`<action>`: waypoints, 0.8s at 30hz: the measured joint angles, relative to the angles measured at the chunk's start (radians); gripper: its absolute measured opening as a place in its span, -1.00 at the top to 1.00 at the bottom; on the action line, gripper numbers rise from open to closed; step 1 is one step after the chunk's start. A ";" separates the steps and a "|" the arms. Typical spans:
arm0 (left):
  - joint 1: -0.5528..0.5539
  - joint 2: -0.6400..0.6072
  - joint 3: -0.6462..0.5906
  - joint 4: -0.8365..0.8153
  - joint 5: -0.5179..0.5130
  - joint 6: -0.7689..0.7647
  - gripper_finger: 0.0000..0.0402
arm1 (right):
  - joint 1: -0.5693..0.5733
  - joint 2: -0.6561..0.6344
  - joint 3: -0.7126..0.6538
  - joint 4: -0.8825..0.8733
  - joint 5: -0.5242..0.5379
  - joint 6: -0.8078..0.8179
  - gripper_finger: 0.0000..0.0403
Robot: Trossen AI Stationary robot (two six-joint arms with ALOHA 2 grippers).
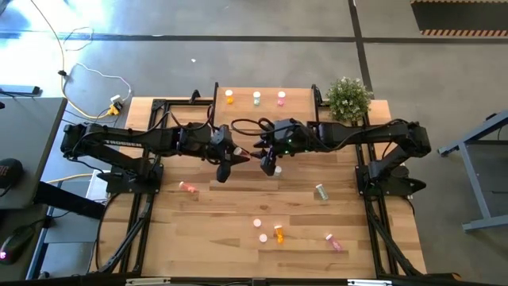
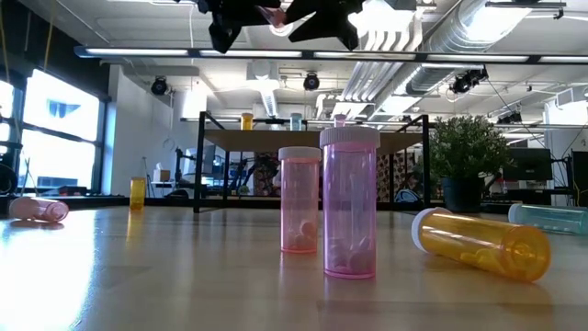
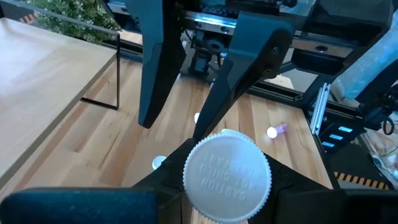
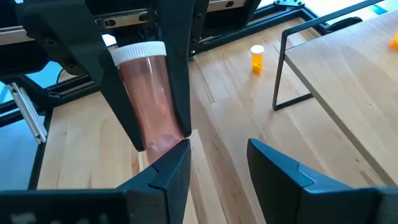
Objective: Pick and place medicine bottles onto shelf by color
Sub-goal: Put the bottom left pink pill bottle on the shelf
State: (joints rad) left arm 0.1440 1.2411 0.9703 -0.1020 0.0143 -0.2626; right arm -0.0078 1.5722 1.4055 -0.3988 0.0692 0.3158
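In front of the shelf point(image 1: 255, 107), my left tool point(image 1: 225, 169) clamps a pink bottle point(image 4: 149, 99), body partly hidden by my fingers point(image 4: 177, 74). Beside it, my right tool point(image 1: 270, 165) stands open, empty.

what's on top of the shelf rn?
Three upright bottles stand on the shelf: an orange bottle, a pale green bottle and a pink bottle. The high view shows only their caps and upper sides, so their contents can't be seen.

Reddish-pink bottle point(image 4: 152, 102) has a white cap between the black left hand point(image 1: 223, 165); shelf point(image 1: 298, 102) and table point(image 1: 238, 202) are light wood; plant point(image 1: 348, 98) is green.
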 joint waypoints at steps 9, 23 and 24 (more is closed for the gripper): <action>-0.001 0.000 0.000 0.003 -0.019 0.000 0.56 | 0.001 0.000 0.000 -0.011 -0.009 0.019 0.26; 0.001 0.000 0.000 0.005 -0.049 0.000 0.56 | 0.002 -0.059 -0.001 -0.039 0.030 0.018 0.26; 0.001 0.000 0.000 0.006 -0.049 0.000 0.56 | 0.002 -0.059 -0.001 -0.040 0.031 0.018 0.26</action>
State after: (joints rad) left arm 0.1448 1.2415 0.9703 -0.0958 -0.0345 -0.2626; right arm -0.0055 1.5131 1.4048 -0.4389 0.1001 0.3336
